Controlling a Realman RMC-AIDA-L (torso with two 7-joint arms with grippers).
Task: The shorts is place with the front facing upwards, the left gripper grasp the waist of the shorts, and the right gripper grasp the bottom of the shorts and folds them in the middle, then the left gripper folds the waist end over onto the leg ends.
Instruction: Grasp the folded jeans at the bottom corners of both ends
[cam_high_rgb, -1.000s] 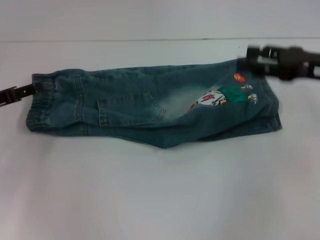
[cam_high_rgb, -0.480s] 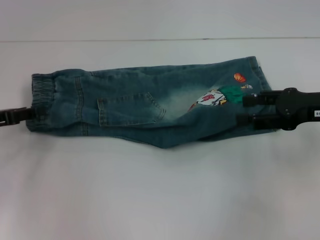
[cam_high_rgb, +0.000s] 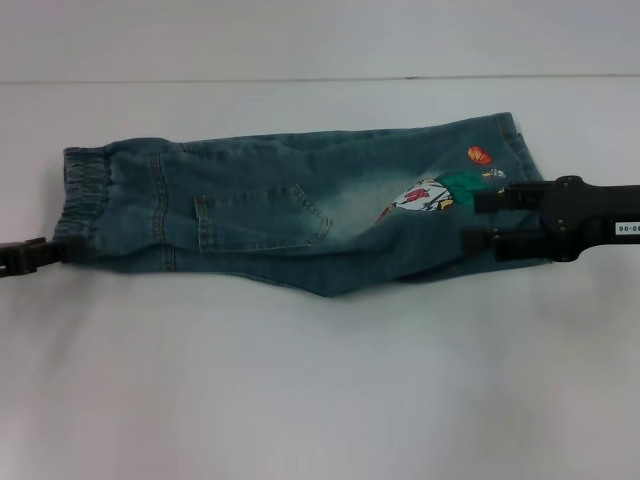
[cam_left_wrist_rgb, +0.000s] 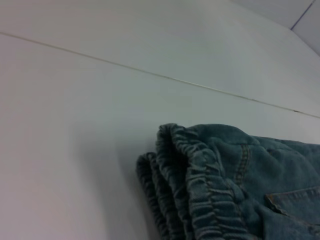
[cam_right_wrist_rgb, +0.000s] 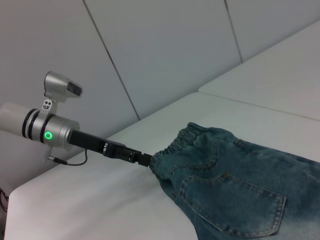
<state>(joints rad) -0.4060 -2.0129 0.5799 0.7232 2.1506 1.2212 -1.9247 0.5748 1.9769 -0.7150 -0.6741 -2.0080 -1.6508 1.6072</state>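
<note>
The teal denim shorts (cam_high_rgb: 260, 215) lie folded lengthwise on the white table, patch pocket and cartoon print facing up. Their puckered waist (cam_high_rgb: 85, 195) is at the left end and shows at the lower right of the left wrist view (cam_left_wrist_rgb: 200, 185). The left gripper (cam_high_rgb: 45, 252) sits at the near corner of the waist, touching the fabric; the right wrist view shows it there too (cam_right_wrist_rgb: 142, 159). The straight leg ends (cam_high_rgb: 522, 150) are at the right. The right gripper (cam_high_rgb: 483, 220), with its white label, is open and lies over the leg ends beside the print.
A seam line (cam_high_rgb: 300, 79) crosses the white table behind the shorts. In the right wrist view the left arm's silver wrist with a green light (cam_right_wrist_rgb: 50, 132) reaches in along the table, with grey wall panels behind it.
The left gripper slid along the waist end from its middle to its near corner. The right gripper came from the far right corner to over the leg ends, then edged left.
</note>
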